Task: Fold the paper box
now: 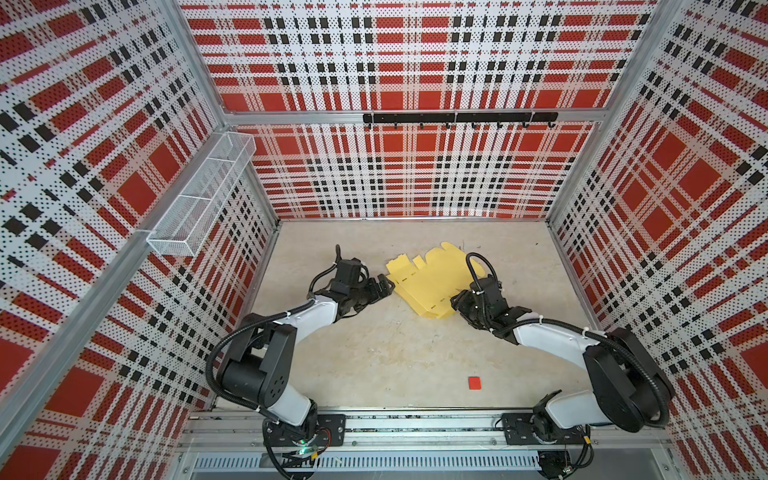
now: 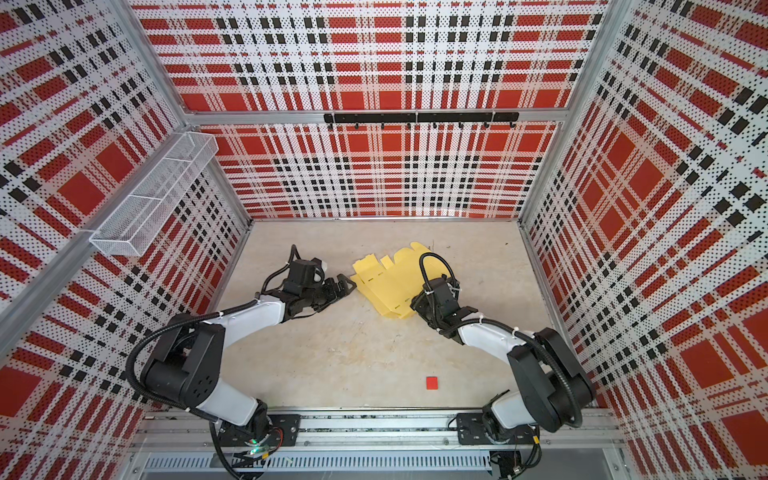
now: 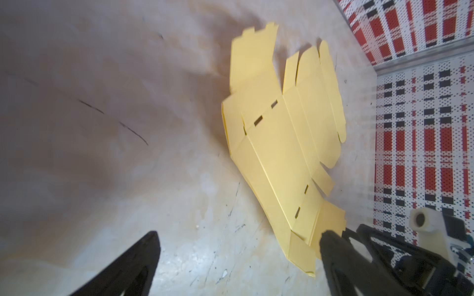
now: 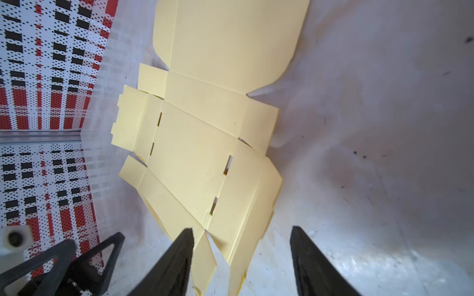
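So the paper box [image 1: 432,282] [image 2: 395,286], a pale yellow die-cut sheet of thin card with rounded flaps, tabs and little slits, isn't a box yet. It's lying mostly opened out on the far middle part of the beige, scuffed table [image 1: 374,353], between the two arms. In the right wrist view the paper box [image 4: 200,143] has its creases showing, and the side panel by the slits looks a bit raised off the surface instead of flat.

The left gripper [image 1: 384,286] [image 2: 345,284] sits just beside the sheet's left edge. In the left wrist view the left gripper [image 3: 238,238] has its black jaws spread wide, holding nothing. One fingertip [image 3: 327,237] is right at the notched tab of the paper box [image 3: 282,143]; can't tell if it actually touches.

The right gripper [image 1: 457,299] [image 2: 415,303] is at the sheet's near right corner. In its own wrist view the right gripper [image 4: 241,230] has its jaws apart, and that corner of the card pokes into the gap, not pinched.

Further out: a tiny flat red square [image 1: 474,383] [image 2: 432,382] lies near the front edge, well apart from the sheet. There's a white wire mesh basket [image 1: 199,199] on the left wall and a black hook rail [image 1: 457,118] on the back wall. All the walls [image 1: 415,62] are red, black and white plaid.
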Tool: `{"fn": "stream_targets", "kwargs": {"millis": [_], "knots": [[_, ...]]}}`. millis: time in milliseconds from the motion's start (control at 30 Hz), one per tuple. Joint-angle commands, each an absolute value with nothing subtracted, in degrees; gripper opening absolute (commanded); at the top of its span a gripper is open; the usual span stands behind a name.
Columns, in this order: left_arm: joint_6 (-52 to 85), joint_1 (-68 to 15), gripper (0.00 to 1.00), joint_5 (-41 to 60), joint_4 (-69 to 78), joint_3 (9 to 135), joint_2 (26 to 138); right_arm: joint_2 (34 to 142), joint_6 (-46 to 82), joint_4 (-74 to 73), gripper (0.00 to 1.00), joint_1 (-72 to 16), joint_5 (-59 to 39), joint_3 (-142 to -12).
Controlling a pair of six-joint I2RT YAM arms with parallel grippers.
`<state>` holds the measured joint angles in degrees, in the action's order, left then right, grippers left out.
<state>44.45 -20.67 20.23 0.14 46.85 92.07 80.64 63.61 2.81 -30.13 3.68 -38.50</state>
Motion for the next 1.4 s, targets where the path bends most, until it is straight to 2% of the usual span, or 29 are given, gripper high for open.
{"fn": "stream_targets", "kwargs": {"millis": [0,133,233,433,600,667,800,967,1133,1367], "knots": [[49.2,-22.4,0.96,23.5,4.3,48.2,96.4,77.3,59.6,7.8,0.66,-29.4,6.8,-39.1],[47.6,-24.1,0.96,25.5,0.9,53.6,100.4,73.8,57.8,10.6,0.70,-27.4,6.2,-39.2],[49.0,-24.7,0.91,25.7,1.5,54.1,102.5,71.6,55.4,12.2,0.75,-27.1,8.3,-38.9],[50.8,-24.9,0.74,26.0,1.1,55.4,105.0,68.4,53.5,14.7,0.80,-25.2,9.1,-38.4],[51.1,-25.0,0.51,27.2,2.0,57.3,108.1,65.4,52.4,17.1,0.84,-23.8,9.9,-38.1],[50.5,-24.8,0.46,27.1,1.7,57.6,108.8,64.1,51.2,18.1,0.87,-23.2,10.2,-38.1],[50.7,-24.2,0.43,25.8,3.0,56.4,108.8,60.9,49.9,20.4,0.93,-22.7,12.1,-37.4],[49.7,-24.0,0.36,26.3,2.8,57.1,109.6,59.0,48.7,20.7,0.95,-22.4,12.7,-35.8],[46.9,-24.0,0.34,25.1,-0.1,59.0,109.9,59.8,48.0,20.8,0.95,-21.9,12.0,-36.3],[45.4,-23.8,0.22,25.9,-1.0,61.1,110.1,58.9,44.9,22.5,0.97,-21.6,13.4,-37.2]]}}
